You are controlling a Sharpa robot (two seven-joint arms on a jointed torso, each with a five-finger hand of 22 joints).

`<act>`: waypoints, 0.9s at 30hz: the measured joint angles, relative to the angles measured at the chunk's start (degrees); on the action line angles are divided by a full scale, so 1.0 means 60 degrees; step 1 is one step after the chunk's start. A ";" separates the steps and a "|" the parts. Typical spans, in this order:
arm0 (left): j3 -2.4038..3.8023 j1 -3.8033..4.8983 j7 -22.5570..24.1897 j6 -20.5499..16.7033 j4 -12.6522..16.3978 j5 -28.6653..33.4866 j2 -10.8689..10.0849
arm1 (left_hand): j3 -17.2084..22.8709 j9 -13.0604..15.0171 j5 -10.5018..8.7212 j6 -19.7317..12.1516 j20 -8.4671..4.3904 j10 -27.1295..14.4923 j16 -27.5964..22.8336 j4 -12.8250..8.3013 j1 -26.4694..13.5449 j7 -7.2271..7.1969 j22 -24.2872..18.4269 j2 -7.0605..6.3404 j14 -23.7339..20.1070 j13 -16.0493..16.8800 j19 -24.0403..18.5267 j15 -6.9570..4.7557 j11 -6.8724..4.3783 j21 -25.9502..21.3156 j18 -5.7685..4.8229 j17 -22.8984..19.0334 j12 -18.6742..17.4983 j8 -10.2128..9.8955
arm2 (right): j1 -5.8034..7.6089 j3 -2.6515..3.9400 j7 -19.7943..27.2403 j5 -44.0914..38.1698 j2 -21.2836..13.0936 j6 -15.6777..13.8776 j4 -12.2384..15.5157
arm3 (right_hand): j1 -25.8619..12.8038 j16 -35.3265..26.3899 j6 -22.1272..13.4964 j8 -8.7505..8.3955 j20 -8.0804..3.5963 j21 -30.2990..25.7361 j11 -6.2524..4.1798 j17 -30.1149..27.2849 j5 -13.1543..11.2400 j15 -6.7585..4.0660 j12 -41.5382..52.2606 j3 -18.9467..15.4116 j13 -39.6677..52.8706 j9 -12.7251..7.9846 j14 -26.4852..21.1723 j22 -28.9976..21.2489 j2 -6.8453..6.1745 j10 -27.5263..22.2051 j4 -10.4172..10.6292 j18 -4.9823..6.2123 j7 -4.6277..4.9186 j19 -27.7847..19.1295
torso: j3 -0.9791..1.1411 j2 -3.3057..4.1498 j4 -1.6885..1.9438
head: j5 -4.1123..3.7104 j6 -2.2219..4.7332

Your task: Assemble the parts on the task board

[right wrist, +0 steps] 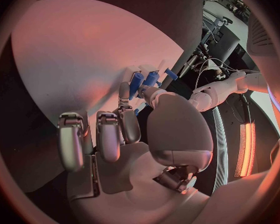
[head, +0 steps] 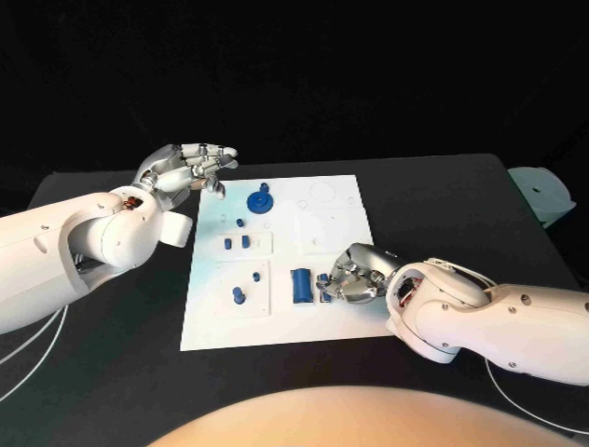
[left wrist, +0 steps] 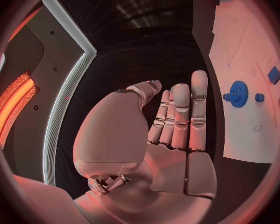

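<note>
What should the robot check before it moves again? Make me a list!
1. White task board flat on the black table: ok.
2. Right hand at the blue cylinder part: ok.
3. Right hand firmly holding a part: cannot tell.
4. Left hand holds nothing, fingers apart: ok.
5. Blue gear part clear of both hands: ok.

Two bulky white-shelled arms, glossy, with small dark screws dotting the casings. Thin white cables trailing below both. Silver metallic left hand (head: 187, 169) and right hand (head: 352, 274), segmented fingers, smooth rounded palm covers.
</note>
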 measured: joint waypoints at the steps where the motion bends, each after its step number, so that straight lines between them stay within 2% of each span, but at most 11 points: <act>1: 0.0000 0.0000 -0.0001 0.0000 0.0000 0.0000 -0.0001 | 0.0000 0.0000 0.0000 0.0000 0.0000 0.0000 0.0000 0.0000 0.0000 0.0000 0.0000 0.0000 0.0000 0.0000 0.0000 0.0000 0.0000 0.0000 0.0000 0.0000 0.0000 0.0000 | 0.0000 0.0000 -0.0002 -0.0008 0.0001 0.0000 -0.0004 | -0.0102 0.0000 0.0000 -0.0024 0.0000 0.0000 0.0000 0.0000 0.0011 0.0000 0.0000 -0.0128 0.0000 -0.0005 0.0000 0.0000 -0.0043 0.0000 0.0014 0.0000 0.0000 0.0000 | 0.0000 0.0000 0.0000 | 0.0000 0.0000; 4: 0.0000 0.0000 -0.0003 0.0000 0.0000 0.0000 -0.0002 | 0.0067 0.0015 0.0000 0.0000 -0.0036 -0.0036 0.0000 -0.0013 0.0000 0.0000 0.0000 0.0000 -0.0035 0.0015 -0.0035 -0.0035 0.0036 0.0000 -0.0001 -0.0013 0.0056 0.0064 | -0.0001 -0.0002 -0.0006 -0.0038 0.0002 -0.0001 -0.0022 | -0.0403 0.0000 0.0000 -0.0070 0.0000 0.0000 0.0000 0.0000 0.0040 0.0000 -0.0092 -0.0533 0.0000 -0.0061 0.0000 -0.0001 -0.0093 0.0000 0.0039 0.0000 0.0000 0.0000 | 0.0000 0.0000 -0.0001 | 0.0002 -0.0001; 7: 0.0000 0.0000 -0.0004 0.0000 0.0000 0.0000 -0.0004 | 0.0067 0.0015 0.0000 0.0000 -0.0036 -0.0036 0.0000 -0.0013 0.0000 0.0000 0.0000 0.0000 -0.0035 0.0015 -0.0035 -0.0035 0.0036 0.0000 -0.0001 -0.0013 0.0056 0.0064 | -0.0003 -0.0004 -0.0007 -0.0077 0.0003 -0.0004 -0.0027 | -0.0631 0.0000 0.0000 -0.0072 0.0000 -0.0053 0.0000 -0.0001 -0.0392 0.0000 -0.0173 -0.0945 -0.0001 -0.0058 0.0000 -0.0001 -0.0066 0.0000 0.0046 0.0000 0.0000 0.0000 | 0.0000 0.0001 -0.0003 | 0.0012 0.0000; 9: 0.0000 0.0000 -0.0005 0.0000 0.0000 0.0000 -0.0005 | 0.0067 0.0015 0.0000 0.0000 -0.0036 -0.0036 0.0000 -0.0013 0.0000 0.0000 0.0000 0.0000 -0.0035 0.0015 -0.0035 -0.0035 0.0036 0.0000 -0.0001 -0.0013 0.0056 0.0064 | -0.0004 -0.0004 -0.0008 -0.0106 0.0003 -0.0006 -0.0027 | -0.0651 0.0000 0.0000 -0.0072 0.0000 -0.0052 0.0000 -0.0001 -0.0476 0.0000 -0.0173 -0.1010 -0.0001 -0.0058 0.0000 -0.0001 -0.0088 0.0000 0.0054 0.0000 0.0000 0.0000 | 0.0000 0.0002 -0.0004 | 0.0019 -0.0005; 16: 0.0000 0.0000 -0.0009 -0.0001 0.0000 -0.0001 -0.0012 | 0.0067 0.0014 0.0000 0.0000 -0.0035 -0.0036 0.0000 -0.0013 0.0000 0.0000 0.0001 0.0000 -0.0035 0.0014 -0.0035 -0.0035 0.0036 0.0000 -0.0001 -0.0013 0.0055 0.0064 | -0.0005 -0.0004 -0.0007 -0.0226 -0.0066 -0.0030 0.0005 | -0.0648 0.0000 -0.0001 -0.0072 0.0000 -0.0053 0.0000 -0.0002 -0.0428 0.0000 -0.0174 -0.1063 -0.0001 -0.0060 0.0000 -0.0002 -0.0086 0.0000 0.0001 0.0000 -0.0001 0.0000 | 0.0000 0.0002 -0.0005 | 0.0016 -0.0023; 18: 0.0000 0.0000 -0.0010 -0.0001 0.0001 -0.0001 -0.0014 | 0.0067 0.0014 0.0000 0.0000 -0.0035 -0.0035 0.0000 -0.0013 0.0000 0.0000 0.0000 0.0000 -0.0035 0.0014 -0.0035 -0.0035 0.0036 0.0000 -0.0001 -0.0013 0.0055 0.0064 | -0.0005 -0.0004 0.0003 -0.0262 -0.0120 -0.0049 0.0024 | -0.0361 0.0000 -0.0001 -0.0072 0.0000 -0.0053 0.0000 -0.0002 -0.0248 0.0000 -0.0174 -0.1094 -0.0001 -0.0060 0.0000 -0.0003 0.0053 0.0000 -0.0029 0.0000 -0.0001 0.0000 | 0.0000 0.0002 -0.0005 | 0.0012 -0.0025; 22: 0.0000 0.0000 -0.0012 -0.0001 -0.0001 -0.0001 -0.0017 | 0.0067 0.0014 0.0000 0.0000 -0.0035 -0.0036 0.0000 -0.0012 0.0000 0.0000 0.0001 0.0000 -0.0035 0.0013 -0.0035 -0.0035 0.0036 0.0000 -0.0001 -0.0012 0.0055 0.0064 | -0.0005 -0.0004 0.0134 -0.0302 -0.0300 -0.0192 0.0102 | 0.0154 -0.0009 -0.0247 -0.0273 0.0000 -0.0236 0.0002 -0.0002 -0.0104 0.0000 -0.0415 -0.1202 -0.0002 -0.0105 0.0000 -0.0003 0.0024 -0.0002 -0.0080 0.0000 0.0132 0.0000 | 0.0004 -0.0003 -0.0005 | 0.0003 -0.0015; 25: 0.0000 0.0000 -0.0012 -0.0001 -0.0024 -0.0001 -0.0019 | 0.0067 0.0014 0.0000 0.0000 -0.0035 -0.0035 0.0000 -0.0012 0.0000 0.0000 -0.0003 0.0000 -0.0035 0.0013 -0.0035 -0.0035 0.0036 0.0000 0.0000 -0.0022 0.0055 0.0064 | 0.0046 -0.0014 0.0527 -0.0214 -0.0486 -0.0449 0.0137 | 0.0594 -0.0148 -0.0665 -0.0577 0.0000 -0.0721 0.0190 -0.0002 -0.0030 0.0141 -0.1010 -0.1326 -0.0002 -0.0226 -0.0028 -0.0004 -0.0020 -0.0189 -0.0053 0.0000 0.0310 0.0000 | 0.0000 -0.0016 -0.0006 | 0.0003 0.0016; 26: -0.0001 0.0000 -0.0012 -0.0001 -0.0034 -0.0001 -0.0018 | 0.0067 0.0016 0.0000 0.0000 -0.0035 -0.0035 0.0000 -0.0012 -0.0031 0.0000 -0.0011 0.0002 -0.0047 0.0015 -0.0035 -0.0023 0.0036 0.0000 -0.0001 -0.0030 0.0083 0.0064 | 0.0095 -0.0018 0.0727 -0.0133 -0.0546 -0.0555 0.0131 | 0.0671 -0.0152 -0.0801 -0.0687 0.0027 -0.0820 0.0235 -0.0002 -0.0029 0.0160 -0.1115 -0.1376 -0.0002 -0.0271 -0.0020 -0.0004 -0.0040 -0.0234 -0.0050 -0.0001 0.0371 -0.0004 | -0.0005 -0.0025 -0.0011 | 0.0003 0.0035; 27: -0.0002 -0.0001 -0.0005 -0.0002 -0.0056 -0.0001 -0.0015 | 0.0066 0.0028 0.0000 -0.0010 -0.0035 -0.0035 0.0000 -0.0012 -0.0107 -0.0011 -0.0011 0.0000 -0.0070 0.0025 -0.0035 0.0001 0.0036 -0.0039 -0.0001 -0.0032 0.0109 0.0078 | 0.0184 -0.0019 0.1041 0.0023 -0.0612 -0.0709 0.0092 | 0.0901 -0.0263 -0.0979 -0.0844 0.0112 -0.1187 0.0358 -0.0003 -0.0029 0.0258 -0.1480 -0.1433 -0.0003 -0.0332 -0.0022 -0.0004 -0.0036 -0.0379 -0.0077 -0.0002 0.0462 0.0001 | -0.0006 -0.0033 -0.0011 | 0.0003 0.0056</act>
